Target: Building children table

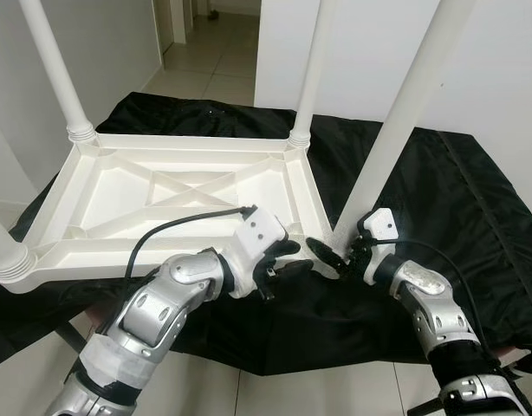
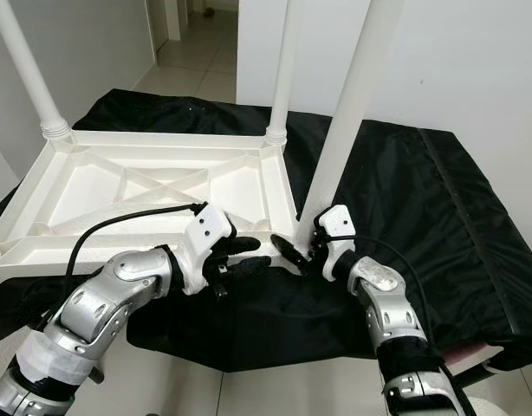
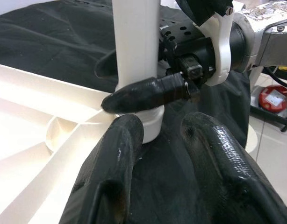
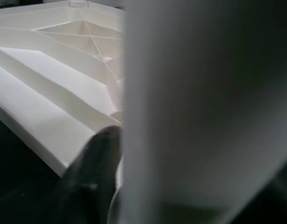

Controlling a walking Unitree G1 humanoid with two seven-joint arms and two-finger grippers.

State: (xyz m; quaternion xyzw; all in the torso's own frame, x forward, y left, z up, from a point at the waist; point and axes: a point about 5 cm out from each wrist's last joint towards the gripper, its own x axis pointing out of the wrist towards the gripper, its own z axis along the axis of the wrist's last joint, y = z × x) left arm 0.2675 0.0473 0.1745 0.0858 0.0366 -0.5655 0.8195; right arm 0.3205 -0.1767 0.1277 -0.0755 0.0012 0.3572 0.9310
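A white table top [image 1: 171, 204] lies upside down on a black cloth [image 1: 474, 225], three legs already standing in its corners. The right gripper [image 1: 335, 251] clamps the base of the fourth leg [image 1: 396, 130] at the near right corner. The left gripper [image 1: 292, 260], just beside it, seems narrowly open, holding nothing.

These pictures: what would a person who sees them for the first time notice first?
First, the white plastic table, lying upside down on a black cloth with its legs pointing up. Next, the nearest leg at the table's near right corner, where the right gripper is shut on its base. The left gripper hovers open close beside it.
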